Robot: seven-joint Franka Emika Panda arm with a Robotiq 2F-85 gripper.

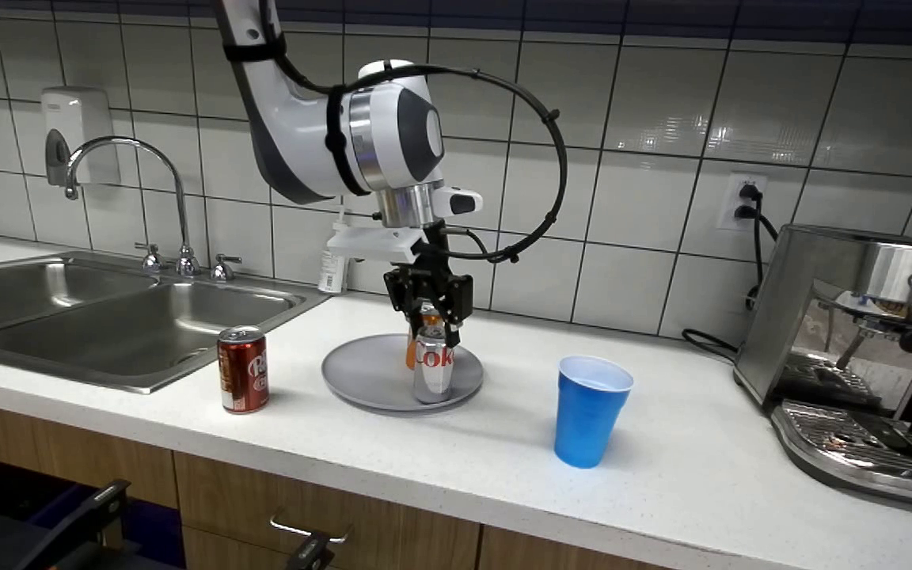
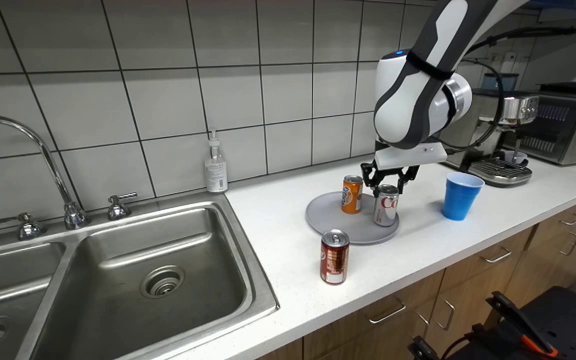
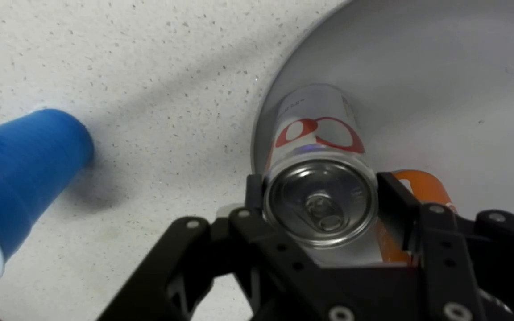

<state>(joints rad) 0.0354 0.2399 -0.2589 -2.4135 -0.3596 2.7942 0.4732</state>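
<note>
My black two-jawed gripper (image 3: 321, 192) points downward and grasps a silver cylindrical metal drink can (image 3: 320, 147) with red lettering, one jaw pressed against each side of it at the top rim. In the wrist view its lid, with the pull tab showing, fills the space between my jaws. I have it upright, its base on a flat, round, grey plate (image 1: 361, 368), close to the plate's rim.

Just beside it, on the same plate, stands an orange cylindrical metal can (image 2: 352, 195); in the wrist view one of my jaws partly covers it, and I cannot tell whether I touch it.

Off the plate, on a white speckled countertop (image 1: 503, 443), a bright blue tapering plastic cup (image 1: 589, 416) stands upright, well apart from my grip. On the opposite side of the plate, near the countertop's front edge, a dark red metal can (image 1: 243, 370) stands upright.

Farther off, past the red can, lies a two-basin stainless steel sink (image 2: 260, 295) with a curved chrome tap (image 2: 54, 172). A clear plastic pump bottle (image 2: 216, 170) stands by its back corner. Away past the cup, a silver metal espresso machine (image 1: 844, 273) stands near a wall of pale tiles (image 1: 662, 103).
</note>
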